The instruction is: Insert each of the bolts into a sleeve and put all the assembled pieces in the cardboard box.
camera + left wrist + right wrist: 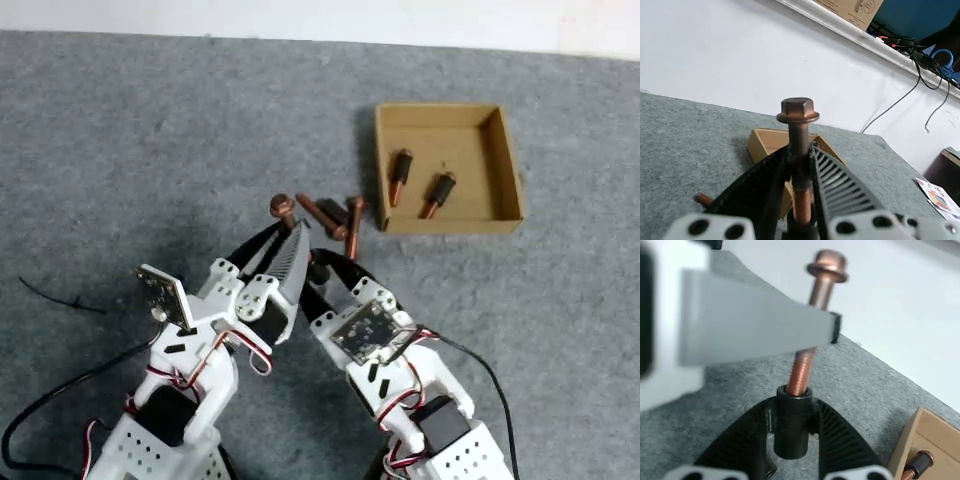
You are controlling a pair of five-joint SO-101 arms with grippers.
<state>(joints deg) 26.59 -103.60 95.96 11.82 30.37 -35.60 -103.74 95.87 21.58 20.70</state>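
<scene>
Two pcs (400, 175) lie in box (450, 226), far right. My L gripper (800, 149) clamps bolt (798, 111), R gripper (794, 407) grips sleeve (791, 437); tip's in.

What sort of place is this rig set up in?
Probably a lab or office workroom, not a factory floor: a grey carpeted table set against a plain white wall, with loose cables strung along a ledge behind it.

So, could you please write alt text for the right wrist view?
The right claw holds a black sleeve upright, with a copper bolt entering its top thread-first. The left claw grips the bolt higher up. Farther off, one assembled piece is visible in a cardboard box.
</scene>
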